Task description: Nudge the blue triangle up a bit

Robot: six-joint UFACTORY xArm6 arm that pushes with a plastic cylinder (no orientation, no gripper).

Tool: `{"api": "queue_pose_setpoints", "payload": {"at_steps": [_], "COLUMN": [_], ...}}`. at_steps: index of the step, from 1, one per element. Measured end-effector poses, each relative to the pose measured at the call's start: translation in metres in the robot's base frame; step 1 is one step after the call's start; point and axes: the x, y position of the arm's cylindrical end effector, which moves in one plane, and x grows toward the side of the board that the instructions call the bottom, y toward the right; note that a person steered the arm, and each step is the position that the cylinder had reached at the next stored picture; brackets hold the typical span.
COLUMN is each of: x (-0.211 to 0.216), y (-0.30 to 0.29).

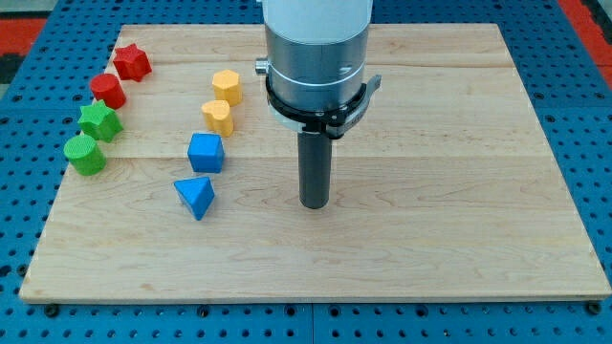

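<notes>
Resting well left of my tip (315,204), the blue triangle (196,196) sits apart

The arm's grey housing (316,43) runs out of the view's top edge, so everything above its wide cylinder is cut off. That housing and its black collar (320,107) hide a stretch of the wooden board (430,239) behind them, near the view's top. The blue perforated table (583,115) is cropped on all four sides, and the red surface (24,24) in the top corners is cut short too.
</notes>
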Motion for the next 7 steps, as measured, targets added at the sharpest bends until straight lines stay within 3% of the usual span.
{"api": "queue_pose_setpoints", "payload": {"at_steps": [5, 6, 7], "x": [0.010, 0.061, 0.093], "y": [0.009, 0.008, -0.061]}}
